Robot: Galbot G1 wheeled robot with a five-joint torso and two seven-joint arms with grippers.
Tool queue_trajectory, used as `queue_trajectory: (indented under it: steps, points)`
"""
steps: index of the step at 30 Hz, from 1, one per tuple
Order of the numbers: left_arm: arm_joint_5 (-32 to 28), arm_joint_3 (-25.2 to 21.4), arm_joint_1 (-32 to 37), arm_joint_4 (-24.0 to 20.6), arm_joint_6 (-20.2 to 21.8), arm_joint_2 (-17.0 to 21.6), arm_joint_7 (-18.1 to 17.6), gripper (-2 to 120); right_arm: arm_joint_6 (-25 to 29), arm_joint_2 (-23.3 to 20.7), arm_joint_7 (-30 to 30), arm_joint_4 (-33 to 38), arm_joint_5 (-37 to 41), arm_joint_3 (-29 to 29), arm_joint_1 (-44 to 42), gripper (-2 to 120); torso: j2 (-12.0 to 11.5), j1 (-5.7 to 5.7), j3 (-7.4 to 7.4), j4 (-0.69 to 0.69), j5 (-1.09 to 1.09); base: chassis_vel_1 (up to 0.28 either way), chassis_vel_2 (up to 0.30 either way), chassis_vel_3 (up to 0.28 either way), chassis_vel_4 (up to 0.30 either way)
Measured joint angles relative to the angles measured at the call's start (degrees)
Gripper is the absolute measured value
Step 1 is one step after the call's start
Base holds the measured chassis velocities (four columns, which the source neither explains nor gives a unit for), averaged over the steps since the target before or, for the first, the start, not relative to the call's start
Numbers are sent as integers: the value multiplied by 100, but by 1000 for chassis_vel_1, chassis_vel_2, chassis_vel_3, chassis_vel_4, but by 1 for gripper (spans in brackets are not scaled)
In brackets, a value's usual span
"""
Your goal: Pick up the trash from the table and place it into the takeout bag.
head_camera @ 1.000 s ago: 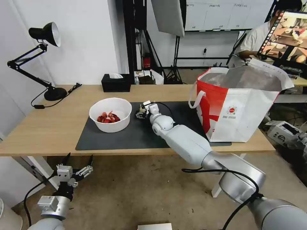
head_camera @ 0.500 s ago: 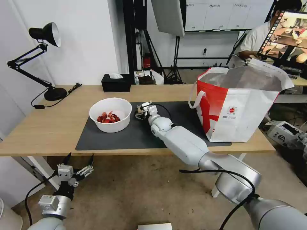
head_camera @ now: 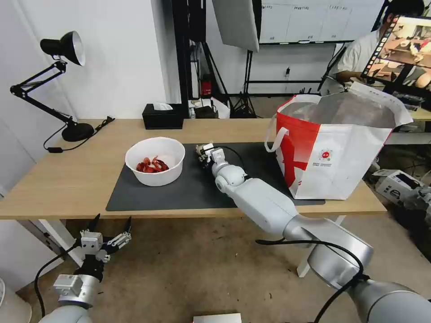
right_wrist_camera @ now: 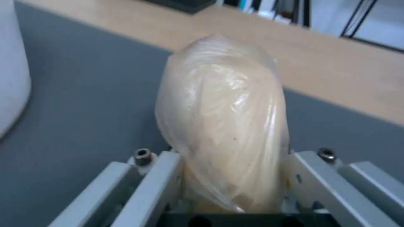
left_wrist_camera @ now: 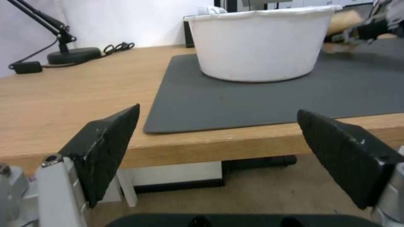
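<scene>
From my station I read the table (head_camera: 58, 179) as running left to right, with the dark mat (head_camera: 179, 190) across its middle; the takeout bag (head_camera: 341, 152) stands open-mouthed at the right end, its near corner on the mat; the white bowl (head_camera: 155, 161) of red scraps sits on the left part of the mat. The right gripper (head_camera: 205, 152) is over the mat between bowl and bag, nearer the bowl; its fingers (right_wrist_camera: 147, 186) are pressed against both sides of the beige ball (right_wrist_camera: 221, 126), which is wrapped in clear film. The ball is squeezed into an oval; its long axis runs out from the palm past the fingertips, pointing toward the far edge of the table. The bag lies to the right of the held ball, well apart; I judge the carry must go rightward and up over the rim. The left gripper (head_camera: 107, 233) is held level in front of the near table edge, fingers spread wide, holding nothing.
</scene>
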Motion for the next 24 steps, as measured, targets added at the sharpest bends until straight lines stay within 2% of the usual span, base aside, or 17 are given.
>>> queue_trajectory:
  steps: [2, 3, 6, 7, 9, 10, 13, 14, 17, 24]
  points:
    - [1, -19, 31, -13, -17, -8, -4, 100, -186, -289, 742, 693, -47, 73, -209, 10, 0, 0, 0, -1, 0, 0, 0, 0, 0]
    - [1, -19, 31, -13, -17, -8, -4, 100, -186, -289, 742, 693, -47, 73, -209, 10, 0, 0, 0, -1, 0, 0, 0, 0, 0]
    - [14, -36, 75, -16, -59, -8, -4, 100, -286, -747, 1453, 1665, -117, 202, -526, 9, 0, 0, 0, -2, 1, 0, 0, 0, 0]
    - [14, -36, 75, -16, -59, -8, -4, 100, -286, -747, 1453, 1665, -117, 202, -526, 9, 0, 0, 0, -2, 1, 0, 0, 0, 0]
    - [18, -44, 86, -32, -67, -9, -4, 100, -297, -1079, 1737, 2395, -234, 370, -737, 9, 0, 0, 0, -2, 1, 0, 0, 0, 0]
    - [18, -44, 86, -32, -67, -9, -4, 100, -297, -1079, 1737, 2395, -234, 370, -737, 9, 0, 0, 0, -2, 1, 0, 0, 0, 0]
    - [50, -15, 87, -88, -66, -30, -6, 100, -268, -1554, 1902, 3469, -316, 708, -992, 8, 0, 0, -1, -2, 1, 0, 0, 0, 0]
    - [50, -15, 87, -88, -66, -30, -6, 100, -268, -1554, 1902, 3469, -316, 708, -992, 8, 0, 0, -1, -2, 1, 0, 0, 0, 0]
    - [91, 32, 83, -140, -45, -46, -13, 100, -217, -1869, 2117, 4146, -403, 984, -1098, 8, 0, 0, 0, -2, 1, 0, 0, 0, 0]
    - [115, 51, 97, -216, -16, -58, -25, 100, -241, -2288, 2540, 4740, -726, 1426, -1079, 8, 0, 0, 0, -2, 0, 0, 0, 0, 0]
